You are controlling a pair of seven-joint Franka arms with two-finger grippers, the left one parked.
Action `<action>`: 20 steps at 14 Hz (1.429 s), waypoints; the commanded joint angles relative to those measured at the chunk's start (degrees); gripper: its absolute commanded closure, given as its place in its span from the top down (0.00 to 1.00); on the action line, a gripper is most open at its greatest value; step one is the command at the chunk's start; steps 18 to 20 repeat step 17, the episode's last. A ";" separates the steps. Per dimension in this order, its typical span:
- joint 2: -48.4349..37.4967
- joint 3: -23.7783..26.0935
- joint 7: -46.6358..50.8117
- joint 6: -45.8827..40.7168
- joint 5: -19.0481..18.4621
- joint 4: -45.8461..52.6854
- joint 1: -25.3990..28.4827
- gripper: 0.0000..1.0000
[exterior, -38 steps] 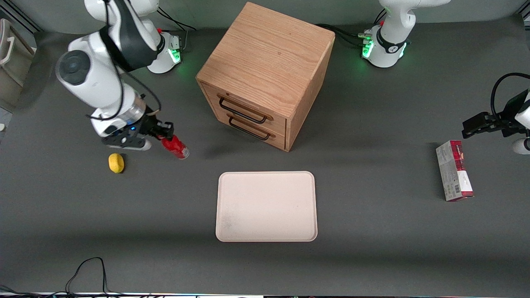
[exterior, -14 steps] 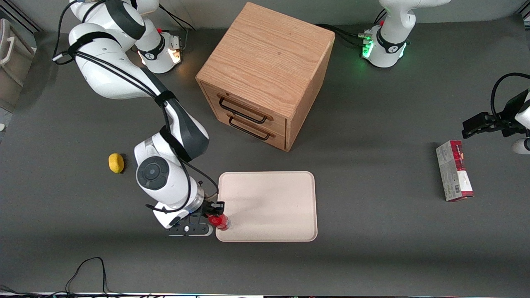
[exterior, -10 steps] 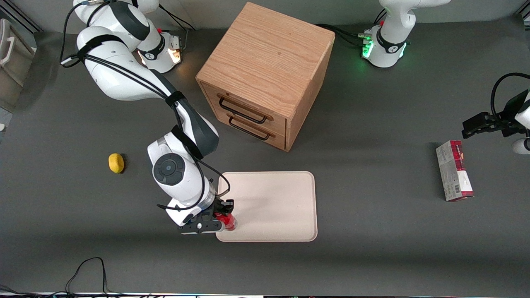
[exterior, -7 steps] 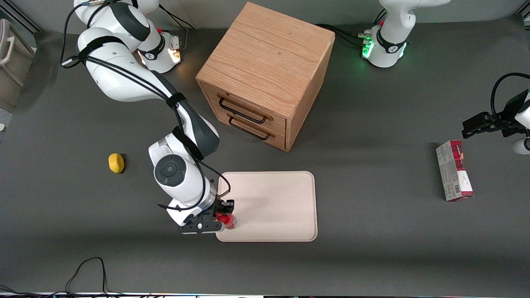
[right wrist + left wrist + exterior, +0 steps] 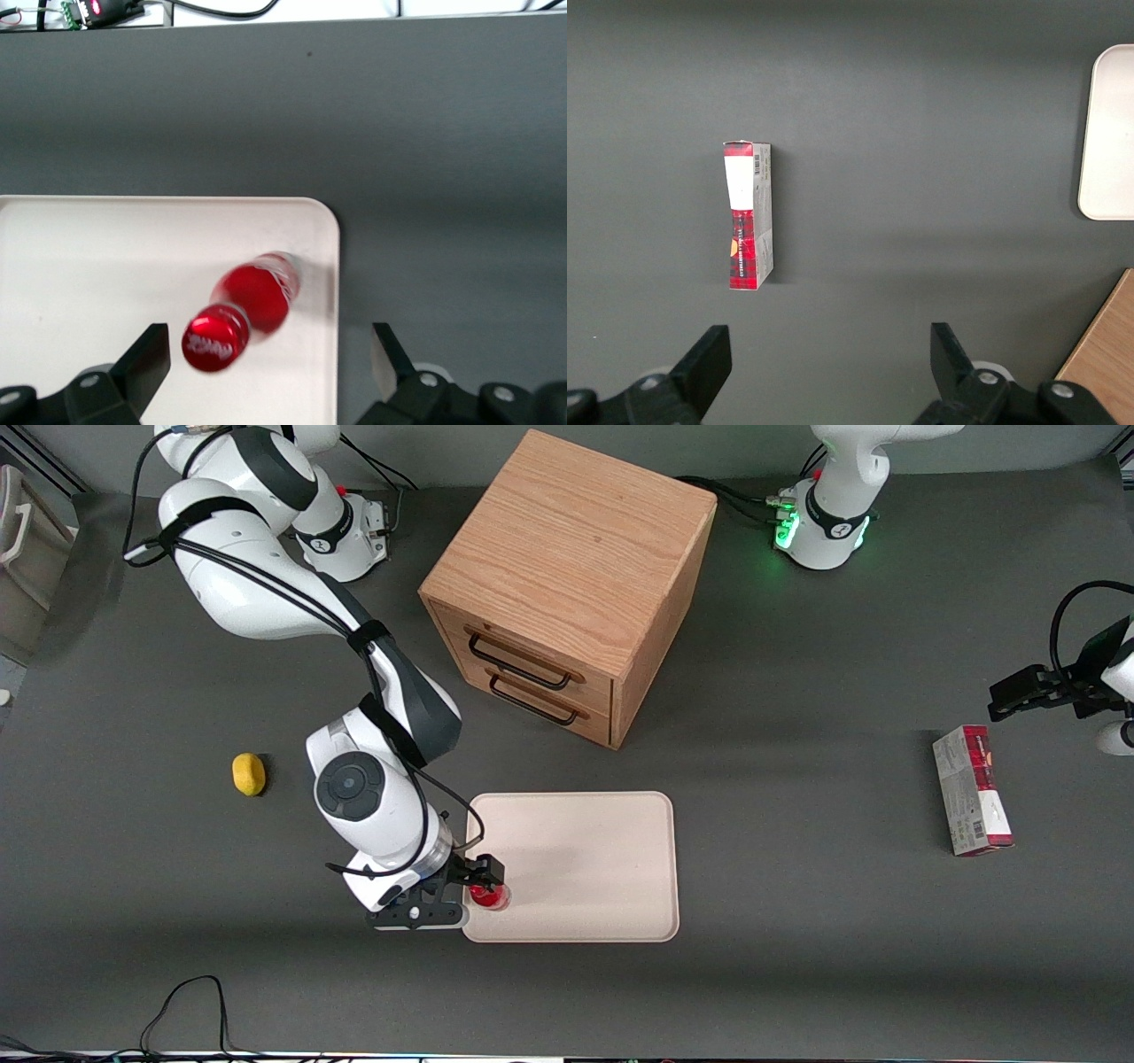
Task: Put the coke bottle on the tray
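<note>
While the dark bench (image 5: 797, 957) carries a cream tray (image 5: 585, 850), the right arm's gripper (image 5: 474, 881) hangs above the tray's corner nearest the working arm, jaws spread wide and touching nothing. Between them stands the coke bottle (image 5: 252, 301) on the tray, its base partly hidden.

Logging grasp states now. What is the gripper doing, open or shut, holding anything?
Gripper: open, holding nothing, above the bottle, which stands on the tray near its corner.
</note>
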 commanded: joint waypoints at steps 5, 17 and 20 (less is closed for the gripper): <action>-30.54 -18.30 -14.46 -13.67 21.73 -22.40 -0.50 1.00; -60.91 -31.69 -19.69 -19.93 22.72 -48.19 3.02 1.00; -60.91 -31.69 -19.69 -19.93 22.72 -48.19 3.02 1.00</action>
